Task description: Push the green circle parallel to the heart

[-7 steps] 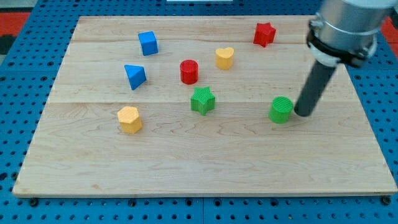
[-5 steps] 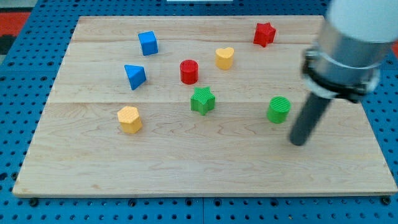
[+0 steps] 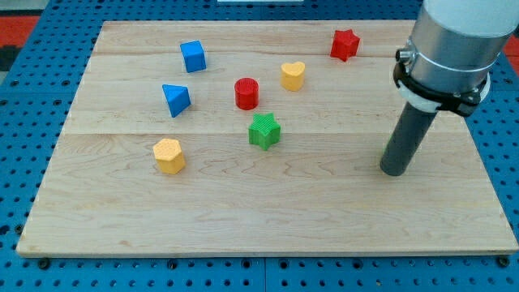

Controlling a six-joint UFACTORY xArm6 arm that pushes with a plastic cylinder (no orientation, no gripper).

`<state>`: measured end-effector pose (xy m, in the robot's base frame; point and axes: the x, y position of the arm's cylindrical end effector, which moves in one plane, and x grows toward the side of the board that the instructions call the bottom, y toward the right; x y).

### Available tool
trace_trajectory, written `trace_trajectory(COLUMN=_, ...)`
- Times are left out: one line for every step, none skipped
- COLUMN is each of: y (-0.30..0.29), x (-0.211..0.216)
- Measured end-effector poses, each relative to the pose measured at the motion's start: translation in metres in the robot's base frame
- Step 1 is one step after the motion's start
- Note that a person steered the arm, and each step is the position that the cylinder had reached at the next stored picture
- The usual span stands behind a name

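Note:
The yellow heart [image 3: 293, 75] sits on the wooden board [image 3: 243, 219] at the upper middle. The green circle does not show anywhere in this view; the only spot where it could be hidden is behind my rod. My tip [image 3: 395, 172] rests on the board at the view's right. It is well right of and below the heart, and right of the green star [image 3: 264, 130].
A red star [image 3: 344, 44] is at the top right and a red cylinder [image 3: 246, 93] left of the heart. A blue cube [image 3: 193, 56], a blue triangle [image 3: 175, 99] and a yellow hexagon [image 3: 169, 155] stand at the left.
My tip swung from right of the green circle down below it, then up a little to the right. The green circle, seen just left of the rod before, no longer shows.

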<state>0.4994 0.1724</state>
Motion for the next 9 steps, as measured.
trace_trajectory(y=0.015, x=-0.028)
trace_trajectory(y=0.012, x=-0.004)
trace_trajectory(y=0.038, x=-0.031)
trace_trajectory(y=0.04, x=-0.057)
trace_trajectory(y=0.031, x=-0.077)
trace_trajectory(y=0.042, x=-0.091)
trace_trajectory(y=0.03, x=-0.116)
trace_trajectory(y=-0.004, x=-0.106)
trace_trajectory(y=0.027, x=-0.1)
